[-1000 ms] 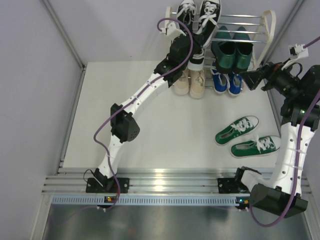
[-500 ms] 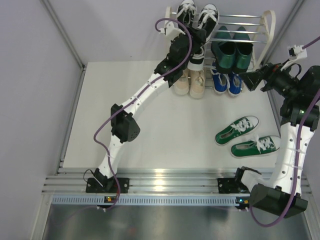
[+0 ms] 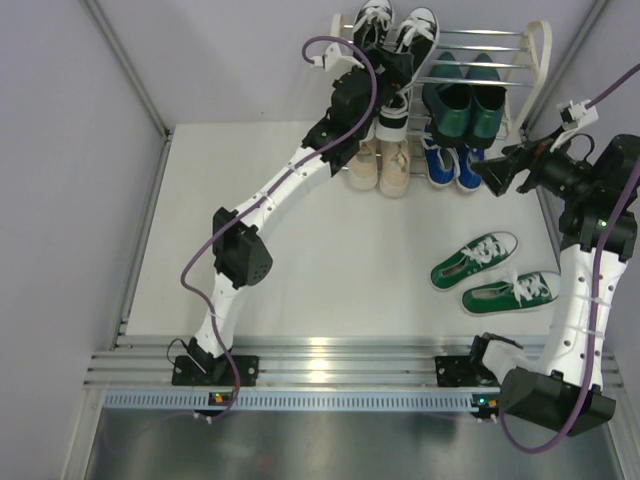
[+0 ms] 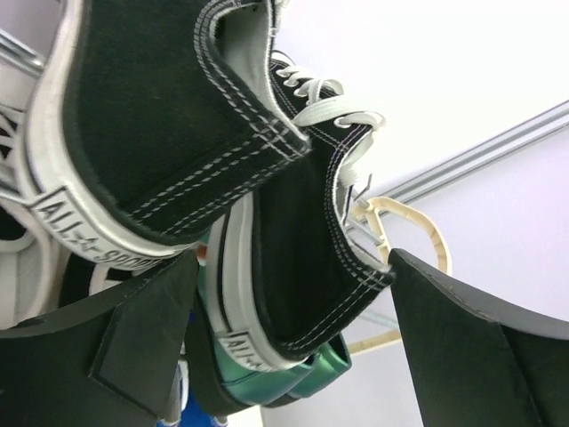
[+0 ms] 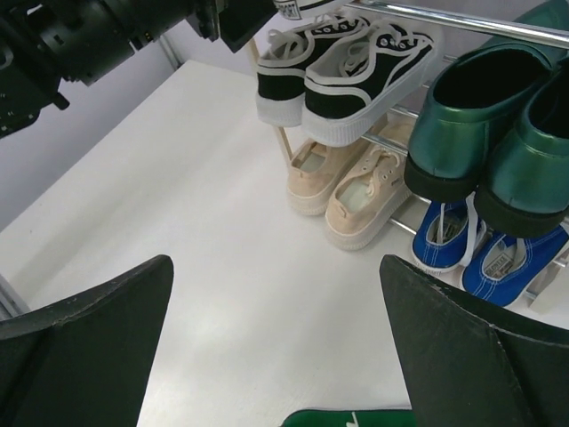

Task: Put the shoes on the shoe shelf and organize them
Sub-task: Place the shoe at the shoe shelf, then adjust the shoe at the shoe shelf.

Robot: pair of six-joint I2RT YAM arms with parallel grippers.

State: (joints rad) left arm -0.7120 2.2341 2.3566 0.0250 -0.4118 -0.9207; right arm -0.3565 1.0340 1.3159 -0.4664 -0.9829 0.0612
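Observation:
On the top tier of the shoe shelf (image 3: 500,45) lies a black-and-white sneaker pair (image 3: 418,24). My left gripper (image 3: 396,68) is at their heels, open. In the left wrist view its fingers (image 4: 133,342) stand wide on either side of one sneaker's heel (image 4: 267,311), above a glossy dark green dress shoe (image 4: 311,378). The middle tier holds another black-and-white pair (image 5: 356,67) and the dark green pair (image 3: 460,105). Beige lace-ups (image 3: 380,165) and blue sneakers (image 3: 450,165) are lowest. Two green sneakers (image 3: 475,260) lie on the table. My right gripper (image 3: 490,170) hovers open and holds nothing.
The shelf's cream arch side frame (image 3: 540,45) is close to the right arm. Grey walls enclose the white table (image 3: 300,260) on the left, back and right. A metal rail (image 3: 320,365) runs along the near edge by the arm bases.
My left gripper has opened wide and let go of the black-and-white sneaker on the top tier, drawing back slightly. The right gripper has shifted a little left and down.

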